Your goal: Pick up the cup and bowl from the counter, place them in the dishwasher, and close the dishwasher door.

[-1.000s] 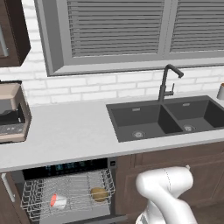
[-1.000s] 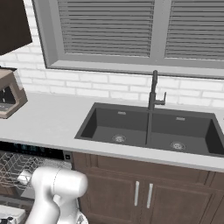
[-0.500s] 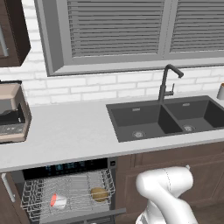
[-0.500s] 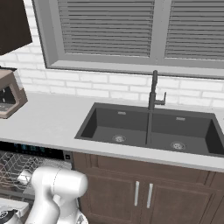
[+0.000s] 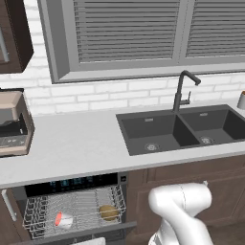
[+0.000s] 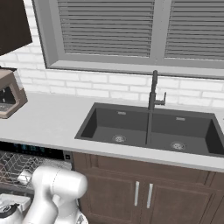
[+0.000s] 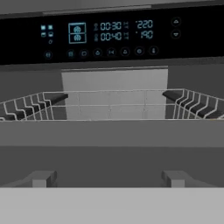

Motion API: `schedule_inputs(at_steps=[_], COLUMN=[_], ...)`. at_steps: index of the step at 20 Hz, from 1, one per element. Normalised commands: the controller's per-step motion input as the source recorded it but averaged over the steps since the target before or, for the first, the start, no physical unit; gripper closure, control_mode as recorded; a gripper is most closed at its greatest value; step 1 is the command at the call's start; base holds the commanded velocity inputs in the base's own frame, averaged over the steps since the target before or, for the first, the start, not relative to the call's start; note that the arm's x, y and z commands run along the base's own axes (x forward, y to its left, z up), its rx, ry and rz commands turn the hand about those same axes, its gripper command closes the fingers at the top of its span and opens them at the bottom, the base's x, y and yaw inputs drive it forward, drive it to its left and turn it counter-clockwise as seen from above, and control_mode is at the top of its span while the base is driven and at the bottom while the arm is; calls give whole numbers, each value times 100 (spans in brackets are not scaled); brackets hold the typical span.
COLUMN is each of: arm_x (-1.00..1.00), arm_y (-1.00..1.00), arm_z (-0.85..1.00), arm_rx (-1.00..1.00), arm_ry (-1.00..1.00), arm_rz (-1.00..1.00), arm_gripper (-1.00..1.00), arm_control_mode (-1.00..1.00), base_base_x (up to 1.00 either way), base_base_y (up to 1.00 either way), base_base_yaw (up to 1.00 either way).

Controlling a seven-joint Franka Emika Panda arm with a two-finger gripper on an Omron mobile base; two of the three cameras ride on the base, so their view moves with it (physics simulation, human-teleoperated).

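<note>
The dishwasher (image 5: 72, 183) stands open under the counter (image 5: 76, 143), its white wire rack (image 5: 43, 210) pulled out. In the rack the white cup (image 5: 62, 220) with the red top lies at the left and the golden-brown bowl (image 5: 109, 212) sits at the right. The dishwasher door (image 5: 95, 230) shows as a dark grey edge below the rack. In the hand view my gripper (image 7: 108, 179) is open, its fingertips (image 7: 41, 178) wide apart with nothing between them. It sits low against the door's grey panel (image 7: 109, 133) and faces the rack (image 7: 109, 105) and the lit control strip (image 7: 109, 33).
A dark double sink (image 5: 182, 129) with a black faucet (image 5: 181, 93) lies in the counter to the right. A coffee machine (image 5: 12, 124) stands at the far left and a pale grey cup (image 5: 241, 100) at the far right. Brown cabinet doors (image 6: 144, 192) adjoin the dishwasher.
</note>
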Motion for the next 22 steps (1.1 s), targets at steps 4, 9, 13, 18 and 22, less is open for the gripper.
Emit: schedule_inputs(at_steps=[4,9,13,18,22], arm_x=[100,100,100,100,100], arm_y=[-70,-69,-62,-65,-65], arm_z=[0,0,0,0,0], arm_rx=[10,9,7,7,8], arm_ry=[0,0,0,0,0], arm_rz=[0,0,0,0,0], arm_gripper=[-100,-100,-100,-100,-100], arm_control_mode=[-100,-100,-100,-100,-100], base_base_x=[0,0,0,0,0], base_base_y=[0,0,0,0,0], base_base_yaw=[0,0,0,0,0])
